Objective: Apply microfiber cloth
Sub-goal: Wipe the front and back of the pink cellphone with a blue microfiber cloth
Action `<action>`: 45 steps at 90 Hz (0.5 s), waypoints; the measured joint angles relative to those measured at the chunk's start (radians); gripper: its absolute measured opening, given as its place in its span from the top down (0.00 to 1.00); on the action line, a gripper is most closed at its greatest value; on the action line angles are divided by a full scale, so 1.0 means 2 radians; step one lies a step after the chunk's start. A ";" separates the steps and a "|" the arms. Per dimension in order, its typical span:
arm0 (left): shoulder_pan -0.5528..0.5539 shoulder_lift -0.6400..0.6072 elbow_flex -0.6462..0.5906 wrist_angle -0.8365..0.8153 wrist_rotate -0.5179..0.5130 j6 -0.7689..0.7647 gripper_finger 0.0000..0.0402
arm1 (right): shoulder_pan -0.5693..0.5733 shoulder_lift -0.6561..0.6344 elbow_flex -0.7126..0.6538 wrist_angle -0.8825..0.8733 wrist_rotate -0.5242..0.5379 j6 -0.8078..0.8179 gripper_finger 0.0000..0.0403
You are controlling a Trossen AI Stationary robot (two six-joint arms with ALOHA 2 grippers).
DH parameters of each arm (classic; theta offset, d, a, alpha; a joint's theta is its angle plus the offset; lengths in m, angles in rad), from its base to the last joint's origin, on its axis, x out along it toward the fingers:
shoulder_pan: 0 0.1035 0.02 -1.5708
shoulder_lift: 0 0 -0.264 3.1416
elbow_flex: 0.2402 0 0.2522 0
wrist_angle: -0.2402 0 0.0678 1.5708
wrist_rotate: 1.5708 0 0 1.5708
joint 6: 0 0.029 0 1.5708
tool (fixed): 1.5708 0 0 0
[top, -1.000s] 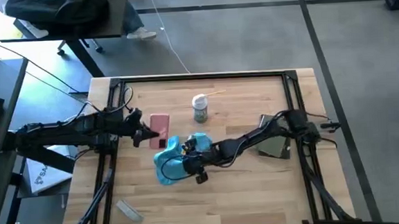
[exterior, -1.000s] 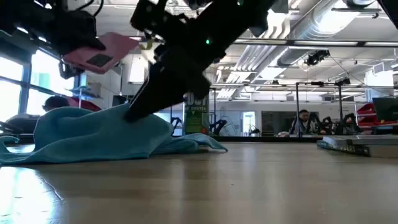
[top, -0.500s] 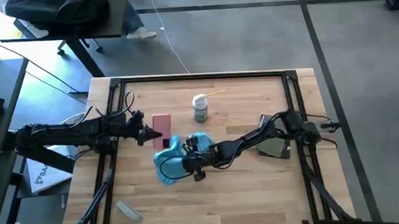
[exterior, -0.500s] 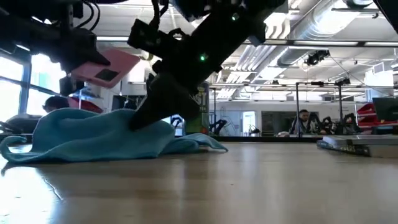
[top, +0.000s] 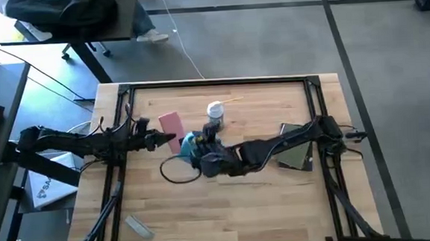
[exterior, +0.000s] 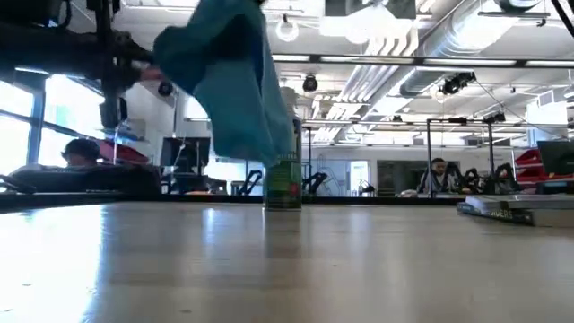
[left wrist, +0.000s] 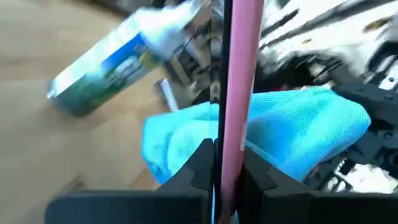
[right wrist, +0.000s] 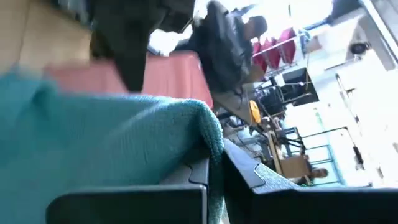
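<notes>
Microfiber cloth [exterior: 235, 81] — off the table, apparently against the phone [top: 169, 124].
</notes>
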 joint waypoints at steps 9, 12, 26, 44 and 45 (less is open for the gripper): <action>-0.024 0.010 0.000 0.046 -0.031 -0.007 0.97 | -0.010 0.003 -0.016 0.060 -0.026 -0.002 1.00; -0.031 0.015 0.000 0.063 -0.045 -0.008 0.97 | -0.014 0.003 -0.021 0.080 -0.038 -0.002 1.00; -0.064 0.039 0.000 0.133 -0.091 0.009 0.97 | -0.027 0.003 -0.048 0.146 -0.094 0.000 1.00; -0.089 0.079 0.001 0.202 -0.128 0.025 0.97 | -0.040 0.003 -0.058 0.176 -0.136 0.050 1.00; -0.090 0.082 0.001 0.204 -0.130 0.025 0.97 | -0.041 0.003 -0.058 0.176 -0.141 0.054 1.00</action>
